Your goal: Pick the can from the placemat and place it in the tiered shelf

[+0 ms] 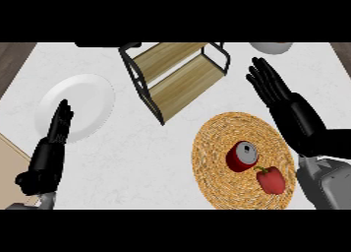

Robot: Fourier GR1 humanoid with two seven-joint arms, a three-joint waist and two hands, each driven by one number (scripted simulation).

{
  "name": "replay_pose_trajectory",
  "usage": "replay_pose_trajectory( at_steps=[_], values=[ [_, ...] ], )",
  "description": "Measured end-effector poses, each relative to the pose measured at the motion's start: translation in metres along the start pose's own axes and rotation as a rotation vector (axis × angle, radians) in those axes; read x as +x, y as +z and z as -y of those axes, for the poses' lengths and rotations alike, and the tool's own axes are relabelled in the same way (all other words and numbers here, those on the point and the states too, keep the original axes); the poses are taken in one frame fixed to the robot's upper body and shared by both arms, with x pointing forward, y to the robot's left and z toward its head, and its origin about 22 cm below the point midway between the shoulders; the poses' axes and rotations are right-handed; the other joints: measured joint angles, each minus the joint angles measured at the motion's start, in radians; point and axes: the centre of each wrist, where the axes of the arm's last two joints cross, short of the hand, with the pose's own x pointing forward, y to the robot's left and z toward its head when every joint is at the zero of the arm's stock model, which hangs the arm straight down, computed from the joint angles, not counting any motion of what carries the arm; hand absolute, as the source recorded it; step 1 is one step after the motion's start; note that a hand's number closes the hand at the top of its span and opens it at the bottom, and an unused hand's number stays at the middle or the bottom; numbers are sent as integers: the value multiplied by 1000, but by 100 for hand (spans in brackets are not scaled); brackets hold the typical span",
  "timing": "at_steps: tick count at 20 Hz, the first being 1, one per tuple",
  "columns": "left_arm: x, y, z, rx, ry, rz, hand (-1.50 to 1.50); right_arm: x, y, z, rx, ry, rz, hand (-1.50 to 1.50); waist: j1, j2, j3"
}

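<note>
A small red can with a silver top [243,155] stands on a round woven straw placemat [214,142], just below and left of the robot's black right hand [290,110], whose fingers are straight and holding nothing. A red bell pepper [272,179] sits just beside the can. The wooden two-tier shelf with a black metal frame [174,74] lies up and left of that hand. The left hand [51,147] rests open over a white plate [87,101]. To grasp cleanly, the right hand should probably lower beside the can, away from the pepper.

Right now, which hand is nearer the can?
Right. The right hand is open just up and right of the can on the placemat; the left hand is across the counter by the plate.
</note>
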Motion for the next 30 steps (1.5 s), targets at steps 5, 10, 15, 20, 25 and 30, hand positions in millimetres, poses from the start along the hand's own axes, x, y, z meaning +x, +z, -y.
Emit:
replay_pose_trajectory(
  at_steps=[5,10,15,20,25,30],
  values=[
    [13,-12,-5,12,33,0,0,4,-13,-29,374,-70,38,150,25,19,-14],
    [27,-26,-2,10,110,-56,0,-15,-30,-35,603,-135,-40,-150,26,28,-19],
    [32,-26,-4,8,136,-84,0,-22,-50,-3,800,-277,-9,-150,22,29,-20],
    [36,-29,-7,12,146,-100,0,21,-73,37,1031,-125,48,-150,13,25,-20],
    [35,-30,-11,26,142,-114,0,85,-81,42,1152,174,81,-150,-4,19,-20],
    [33,-30,-12,37,140,-125,0,141,-68,17,1207,531,172,-150,-17,16,-19]
  ],
)
